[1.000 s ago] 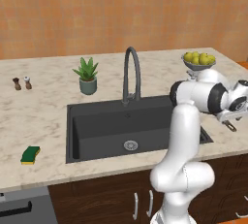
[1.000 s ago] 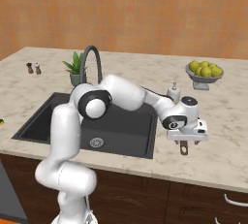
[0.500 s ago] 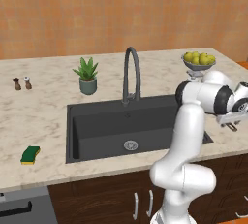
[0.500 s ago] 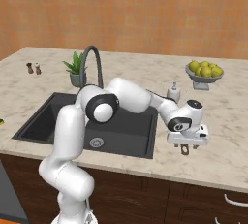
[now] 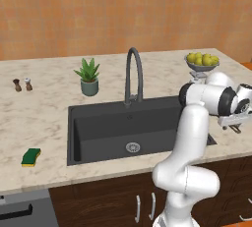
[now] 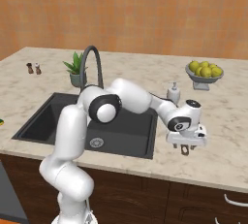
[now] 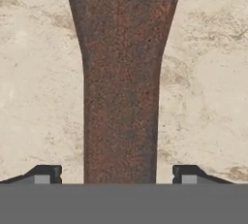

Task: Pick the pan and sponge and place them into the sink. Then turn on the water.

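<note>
The fingers (image 7: 116, 174) stand wide, straddling the pan (image 7: 121, 72) handle at frame centre without gripping it, evidently aligned for a grasp. Pan rests on the worktop (image 7: 34, 97); sponge (image 5: 31, 157) lies lower left, sink (image 5: 98, 145) holds nothing.

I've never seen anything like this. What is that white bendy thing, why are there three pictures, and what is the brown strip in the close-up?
The white thing is a robot arm in a computer-drawn kitchen. Two pictures look over it from behind, left and right. The third comes from a camera on its hand. Its pincer is down at the counter right of the sink, open, with one finger on each side of the pan's brown handle, not yet squeezing it. On the counter lie a sponge, a potted plant, a fruit bowl, a soap bottle and two small shakers. The tap is dry.
</note>
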